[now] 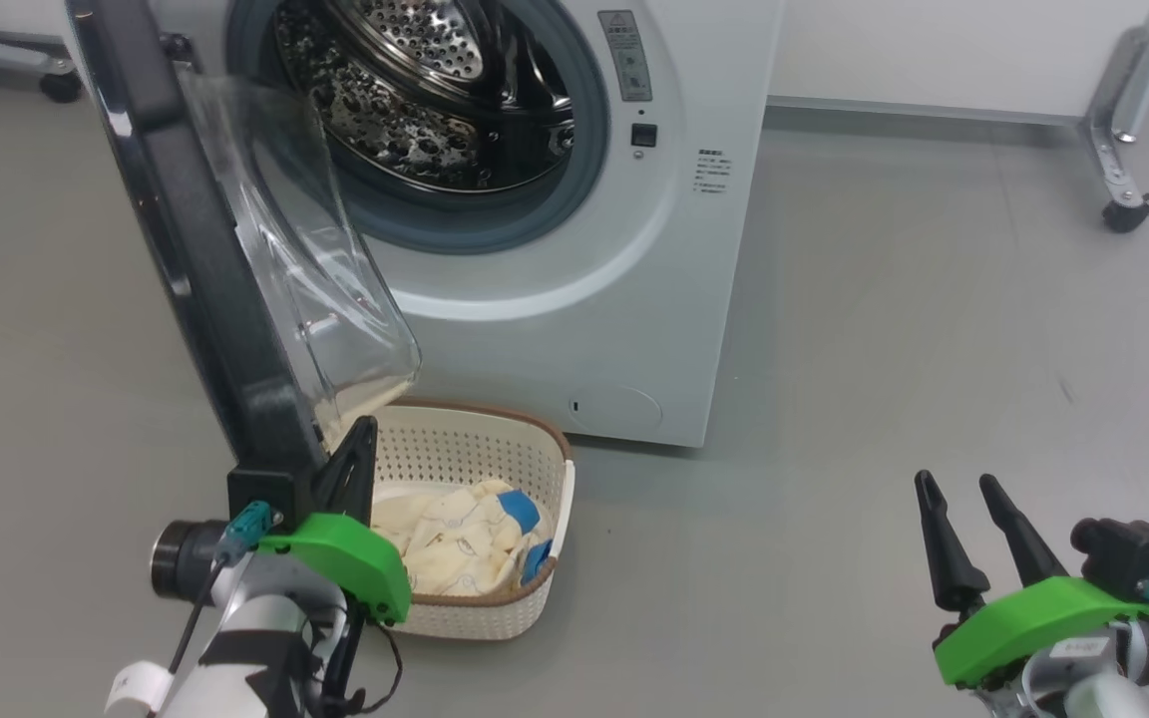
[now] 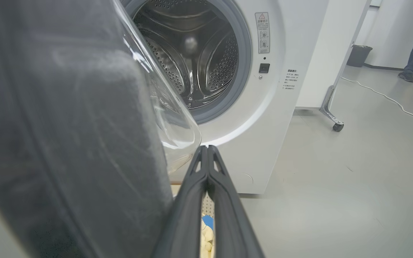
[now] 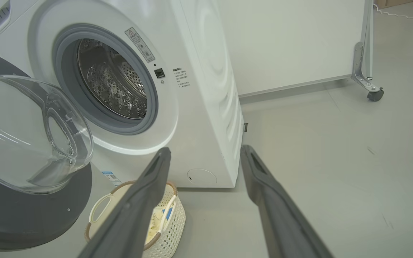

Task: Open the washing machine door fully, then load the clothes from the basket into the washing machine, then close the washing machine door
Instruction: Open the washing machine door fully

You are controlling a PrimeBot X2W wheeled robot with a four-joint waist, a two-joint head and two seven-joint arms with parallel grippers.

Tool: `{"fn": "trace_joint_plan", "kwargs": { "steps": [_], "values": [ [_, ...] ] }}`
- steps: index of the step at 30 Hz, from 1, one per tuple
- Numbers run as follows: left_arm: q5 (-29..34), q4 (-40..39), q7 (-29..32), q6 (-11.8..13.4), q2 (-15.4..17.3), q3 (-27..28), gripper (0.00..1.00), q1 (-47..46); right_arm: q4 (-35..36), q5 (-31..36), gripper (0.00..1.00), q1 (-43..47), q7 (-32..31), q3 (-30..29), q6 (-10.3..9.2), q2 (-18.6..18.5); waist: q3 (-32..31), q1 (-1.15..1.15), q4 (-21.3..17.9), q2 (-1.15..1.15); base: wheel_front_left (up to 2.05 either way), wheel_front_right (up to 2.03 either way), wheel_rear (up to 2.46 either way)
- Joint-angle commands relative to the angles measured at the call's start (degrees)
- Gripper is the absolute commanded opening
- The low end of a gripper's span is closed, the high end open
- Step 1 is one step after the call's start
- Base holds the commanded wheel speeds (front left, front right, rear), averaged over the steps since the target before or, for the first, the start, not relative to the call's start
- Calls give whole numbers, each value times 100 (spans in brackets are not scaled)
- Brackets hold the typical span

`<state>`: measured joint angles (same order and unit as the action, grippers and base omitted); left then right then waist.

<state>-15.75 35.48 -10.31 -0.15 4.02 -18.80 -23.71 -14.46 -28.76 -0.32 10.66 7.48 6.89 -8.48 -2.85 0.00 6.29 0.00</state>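
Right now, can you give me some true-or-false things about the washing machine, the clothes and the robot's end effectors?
1. The washing machine door is open. True.
2. The clothes are inside the washing machine. False: they lie in the basket.
3. The left end effector is shut. True.
4. The right end effector holds the clothes. False: it is open and empty.
5. The basket stands on top of the washing machine. False: it sits on the floor in front of it.
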Motion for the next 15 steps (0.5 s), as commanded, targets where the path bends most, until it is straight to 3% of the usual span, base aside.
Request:
{"fn": "trace_joint_plan", "kwargs": {
  "steps": [1,15],
  "values": [
    [-55,-156,-47,91,233,280,0,-306,179,-24,100,-272,48,112,59,-44,21,0,220,0,0,0,0],
    [-151,-332,-22,178,326,281,0,-184,144,-45,100,-327,77,195,59,-34,107,0,1052,0,0,0,0]
  ]
}}
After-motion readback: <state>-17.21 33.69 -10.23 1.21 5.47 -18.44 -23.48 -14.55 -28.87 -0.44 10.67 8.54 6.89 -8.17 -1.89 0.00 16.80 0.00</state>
